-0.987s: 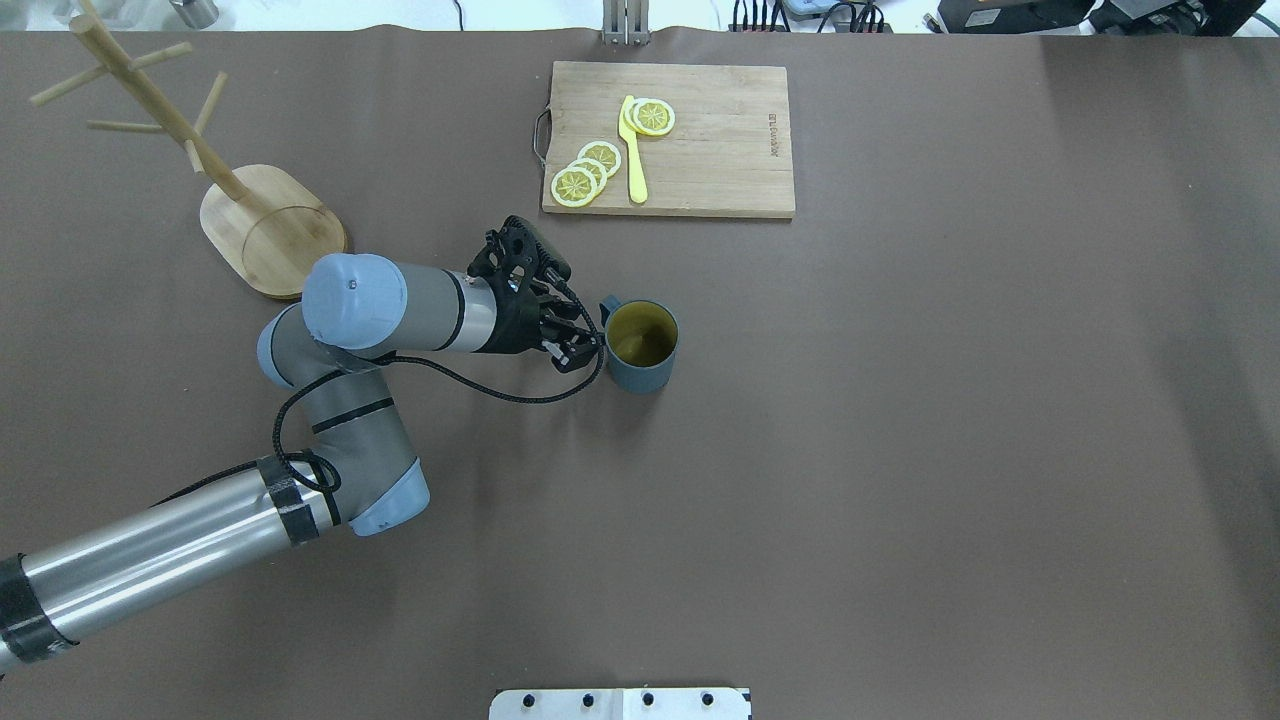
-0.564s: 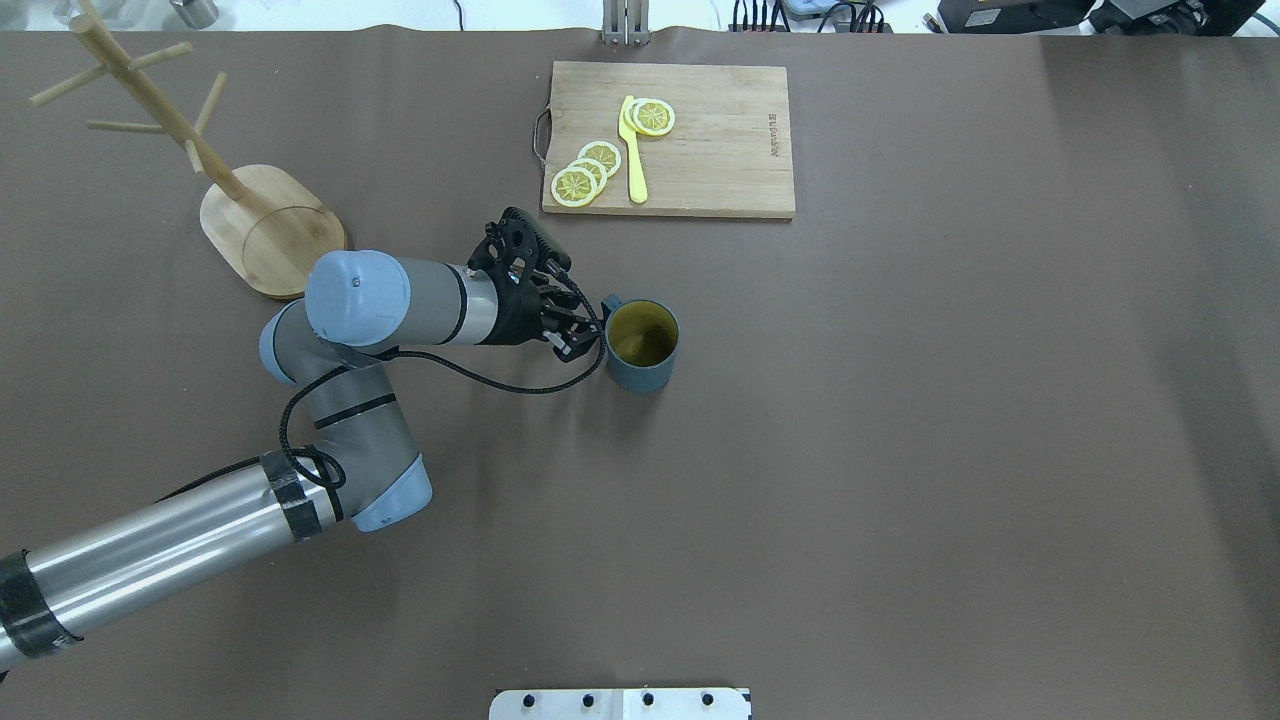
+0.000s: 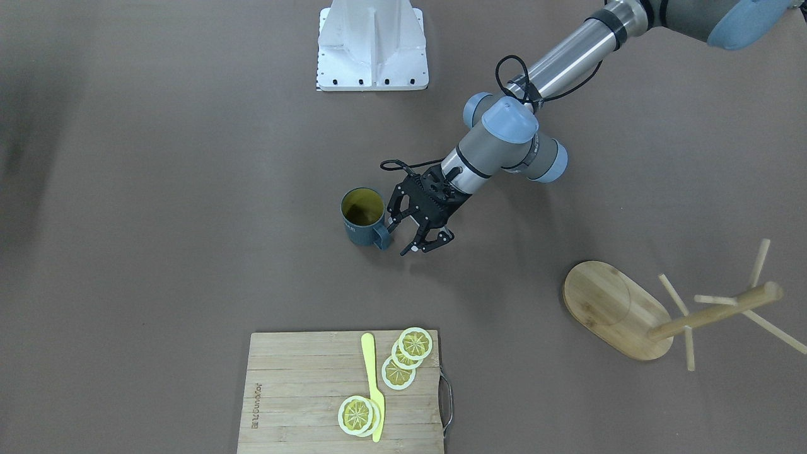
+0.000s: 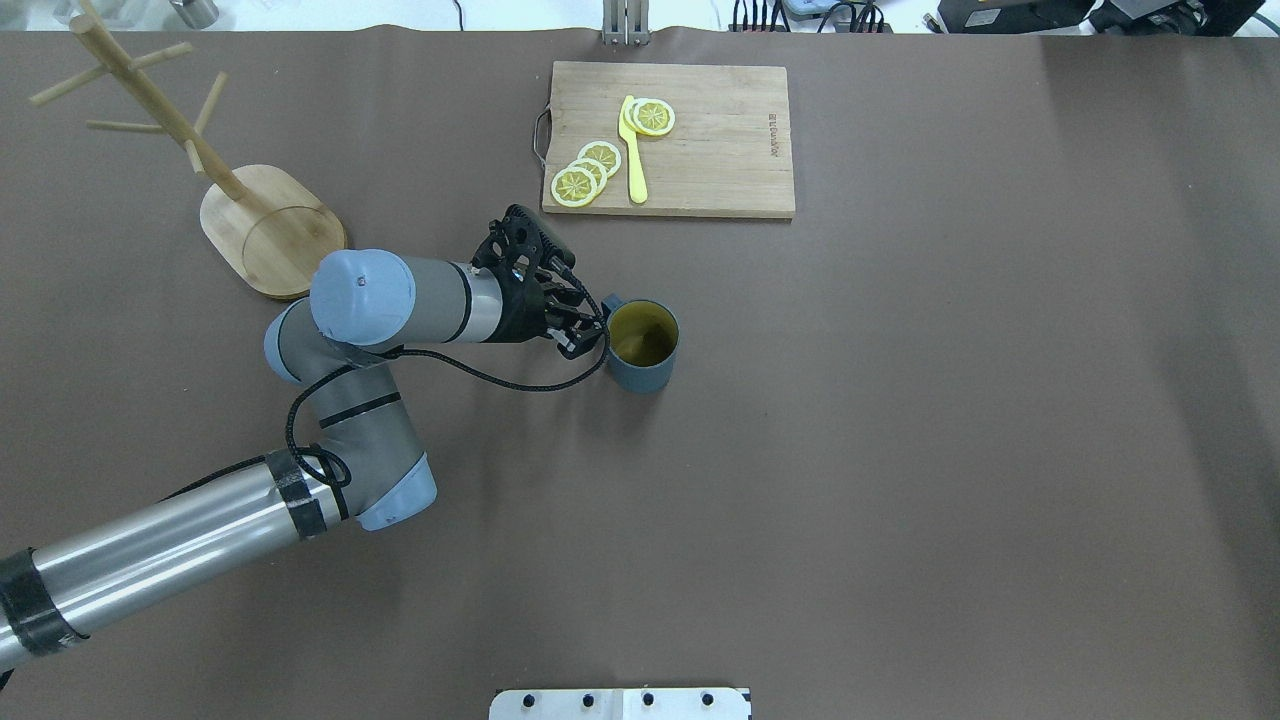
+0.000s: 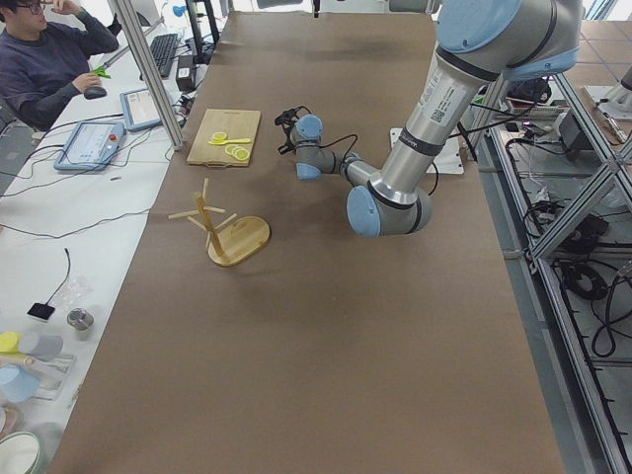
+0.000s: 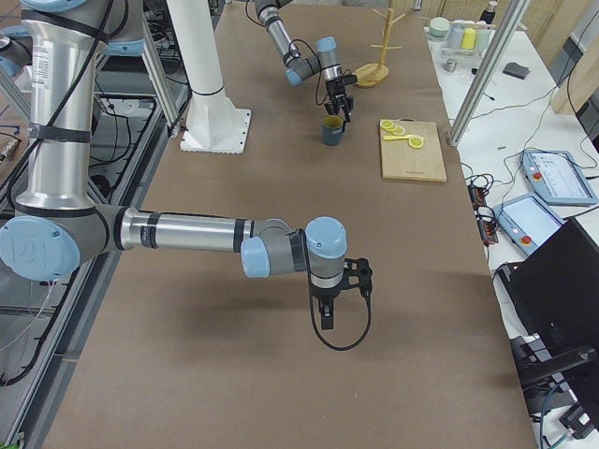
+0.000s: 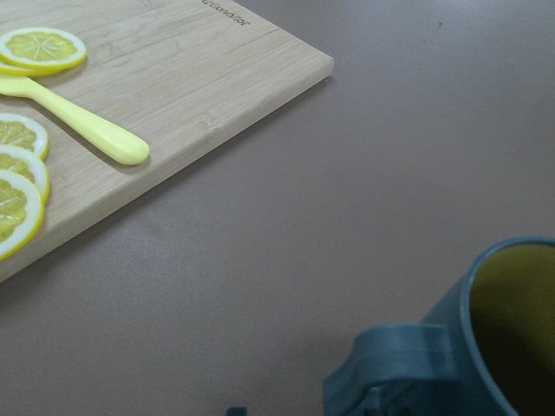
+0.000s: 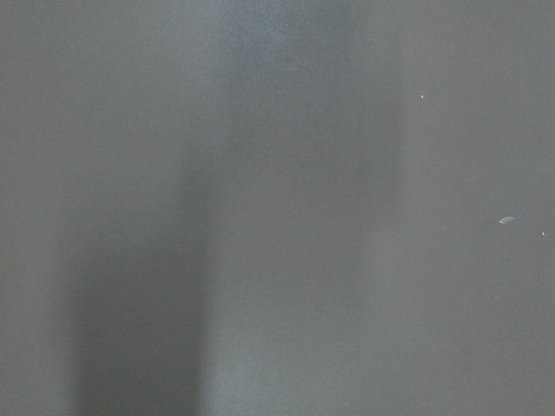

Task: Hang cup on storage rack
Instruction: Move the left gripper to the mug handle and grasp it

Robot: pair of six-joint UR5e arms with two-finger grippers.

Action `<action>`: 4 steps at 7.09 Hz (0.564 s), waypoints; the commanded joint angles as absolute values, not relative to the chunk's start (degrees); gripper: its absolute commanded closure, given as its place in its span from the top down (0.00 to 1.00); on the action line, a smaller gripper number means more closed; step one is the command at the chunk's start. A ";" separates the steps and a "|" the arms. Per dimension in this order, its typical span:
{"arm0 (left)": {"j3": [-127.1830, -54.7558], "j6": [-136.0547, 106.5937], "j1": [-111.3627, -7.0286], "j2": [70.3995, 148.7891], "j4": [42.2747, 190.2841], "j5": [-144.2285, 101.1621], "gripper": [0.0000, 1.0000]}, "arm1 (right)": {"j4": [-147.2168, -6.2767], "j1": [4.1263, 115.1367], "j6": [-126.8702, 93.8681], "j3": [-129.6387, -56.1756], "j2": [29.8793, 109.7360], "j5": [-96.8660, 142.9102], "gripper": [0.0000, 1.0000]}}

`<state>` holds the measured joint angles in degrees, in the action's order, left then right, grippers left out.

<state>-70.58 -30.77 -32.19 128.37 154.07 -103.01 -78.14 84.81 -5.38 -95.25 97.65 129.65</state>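
The dark slate-blue cup (image 4: 640, 350) stands upright on the brown table, yellow-green inside, its small handle (image 4: 612, 303) pointing toward the far-left. It also shows in the front view (image 3: 362, 217) and, close up, in the left wrist view (image 7: 494, 338). My left gripper (image 4: 582, 330) is open right beside the cup's handle side, holding nothing; in the front view (image 3: 399, 239) one finger lies next to the handle. The bamboo storage rack (image 4: 270, 230) stands at the far left with bare pegs. My right gripper (image 6: 323, 313) shows only in the exterior right view and at the top edge of the left view; I cannot tell its state.
A bamboo cutting board (image 4: 668, 140) with lemon slices (image 4: 585, 175) and a yellow knife (image 4: 633, 150) lies beyond the cup. A white mount plate (image 4: 620, 703) sits at the near edge. An operator (image 5: 44, 64) sits past the table's far side.
My left gripper has moved a little toward the far side and closer to the cup's handle. The cup and the rack have not moved.
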 commanded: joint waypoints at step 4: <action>-70.58 -31.11 -31.91 129.73 154.16 -103.18 0.52 | -78.13 84.81 -6.06 -95.27 97.65 129.64 1.00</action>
<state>-70.58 -31.12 -31.98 129.54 154.09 -103.14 -78.14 84.81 -5.58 -95.26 97.65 129.64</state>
